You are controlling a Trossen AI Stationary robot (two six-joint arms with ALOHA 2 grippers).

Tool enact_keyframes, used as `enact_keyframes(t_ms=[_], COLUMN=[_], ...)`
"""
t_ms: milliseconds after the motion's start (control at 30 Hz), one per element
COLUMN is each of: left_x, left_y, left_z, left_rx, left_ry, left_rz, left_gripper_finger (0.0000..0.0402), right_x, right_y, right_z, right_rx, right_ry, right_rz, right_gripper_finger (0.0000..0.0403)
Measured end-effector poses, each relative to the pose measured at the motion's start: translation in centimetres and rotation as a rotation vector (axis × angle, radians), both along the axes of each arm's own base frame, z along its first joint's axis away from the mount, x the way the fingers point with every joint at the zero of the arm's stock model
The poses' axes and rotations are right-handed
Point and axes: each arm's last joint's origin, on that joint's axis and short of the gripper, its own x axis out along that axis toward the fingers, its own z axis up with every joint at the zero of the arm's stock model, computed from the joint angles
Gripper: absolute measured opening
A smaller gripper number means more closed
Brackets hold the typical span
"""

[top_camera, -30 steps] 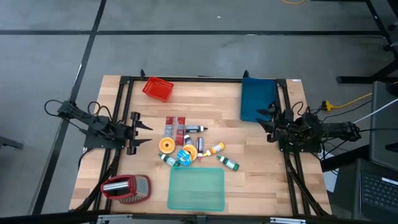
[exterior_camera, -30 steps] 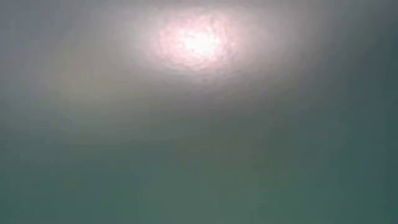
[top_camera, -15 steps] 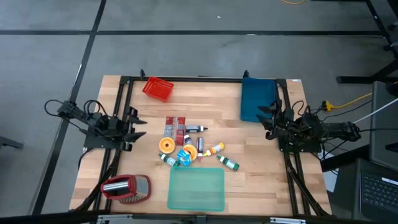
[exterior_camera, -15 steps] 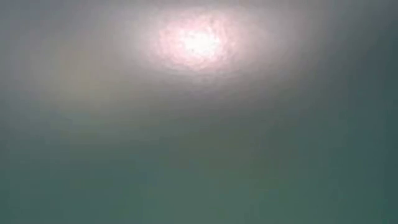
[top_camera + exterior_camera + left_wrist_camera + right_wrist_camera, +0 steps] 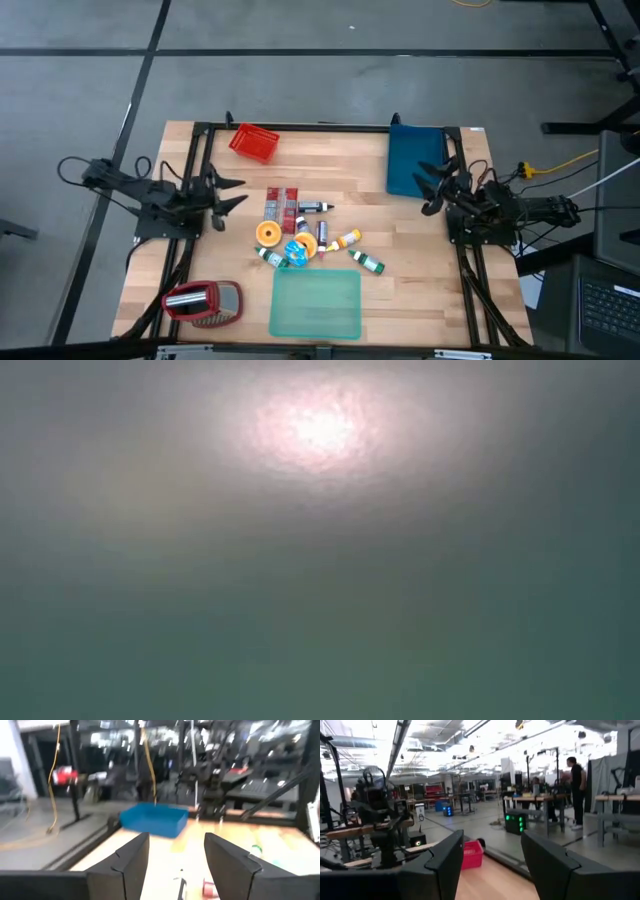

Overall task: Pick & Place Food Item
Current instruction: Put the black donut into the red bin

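Note:
A heap of small food items (image 5: pixel 300 235) lies mid-table: red packets (image 5: pixel 281 205), two orange rounds (image 5: pixel 267 234), a blue round (image 5: pixel 296 250) and little bottles (image 5: pixel 365 262). My left gripper (image 5: pixel 240 192) hovers open at the table's left side, pointing level toward the heap and short of it. In the left wrist view its fingers (image 5: pixel 132 862) are apart, with nothing between them. My right gripper (image 5: pixel 424 188) hovers open at the right side, beside the blue bin (image 5: pixel 415 160). Its fingers (image 5: pixel 445 865) are likewise apart. The low view shows only a greenish haze.
A red basket (image 5: pixel 254 142) stands at the far left and the blue bin (image 5: pixel 152 819) at the far right. A green translucent tray (image 5: pixel 316 303) lies at the near edge, a red-and-silver object (image 5: pixel 203 302) at the near left. A black frame (image 5: pixel 300 127) rims the table.
My left gripper has rolled about its own axis, swinging slightly toward the far edge; its fingers stay apart. My right gripper has turned a little toward the far edge without leaving its place. The food items have not moved.

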Motion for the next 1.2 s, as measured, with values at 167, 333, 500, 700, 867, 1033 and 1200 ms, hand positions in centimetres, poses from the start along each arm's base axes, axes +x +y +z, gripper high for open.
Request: enact_keyframes(t_ms=[167, 333, 500, 700, 867, 1033, 1200], left_x=[2.8, 6.0, 8.4, 10.2, 11.0, 11.2, 11.7], left_y=[-0.3, -0.5, -0.8, -1.1, -1.3, -1.4, -1.3], left_z=[-0.8, -1.8, -1.9, -2.9, -4.2, -6.2, -7.3], left_rx=[-0.006, -0.083, -0.072, -0.067, -0.069, -0.036, 0.011], left_ry=[0.249, 0.449, 0.649, 0.899, 0.986, 1.124, 1.171], left_rz=[0.037, -0.048, -0.088, -0.105, -0.137, -0.125, -0.098], left_gripper_finger=[0.0200, 0.0207, 0.0208, 0.0207, 0.0211, 0.0216, 0.0216], right_x=[0.1, 0.1, 0.1, 0.1, 0.1, 0.1, 0.1], right_y=[0.0, 0.0, 0.0, 0.0, 0.0, 0.0, 0.0], right_z=[-0.5, -0.5, -0.4, -0.4, -0.4, -0.4, -0.4], right_rx=[0.028, 0.044, 0.048, 0.048, 0.047, 0.048, 0.049], right_ry=[0.036, 0.026, 0.019, 0.018, 0.017, 0.017, 0.017], right_rz=[0.008, 0.012, 0.013, 0.014, 0.017, 0.017, 0.018], right_gripper_finger=[0.0203, 0.0203, 0.0203, 0.0203, 0.0204, 0.0204, 0.0204])
